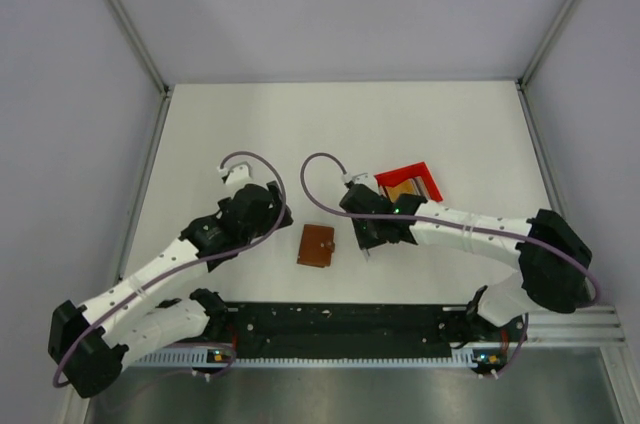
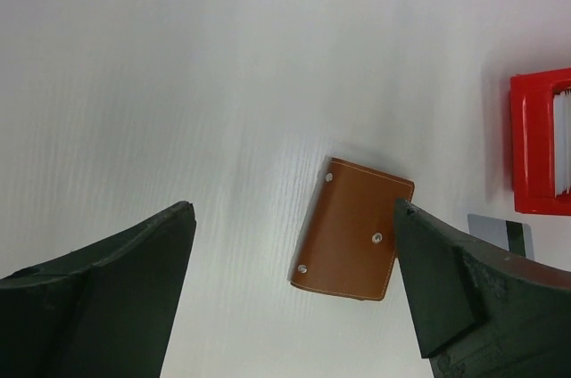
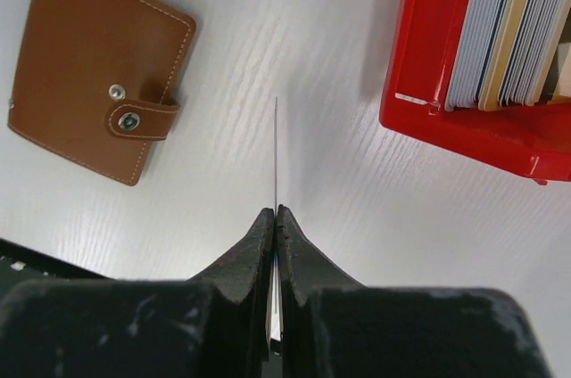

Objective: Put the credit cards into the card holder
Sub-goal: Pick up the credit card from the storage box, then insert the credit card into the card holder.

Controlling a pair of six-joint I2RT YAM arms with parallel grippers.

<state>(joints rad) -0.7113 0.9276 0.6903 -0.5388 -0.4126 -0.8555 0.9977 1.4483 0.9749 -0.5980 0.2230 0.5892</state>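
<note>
The job is at an early stage. The card holder (image 3: 94, 115) lies flat on the desk (image 3: 294, 57) with its strap (image 3: 143, 115) snapped shut, so no card has gone into it, as far as the views show. It will probably have to be opened before anything can be slotted in. Most of the credit cards (image 3: 508, 21) stand on edge in the red box (image 3: 428, 102), ahead and to the right of the right end effector (image 3: 276, 213).

That end effector's fingers are pressed together, pinching one thin card (image 3: 276, 151) that is seen edge-on and points out ahead of the fingertips. The card holder is ahead and to its left, well apart from the held card.

The left end effector (image 2: 294, 209) is spread wide and holds nothing. The card holder lies on the desk, well beyond and below its fingertips. One edge is partly hidden behind the right-hand finger, but they do not touch.
</note>
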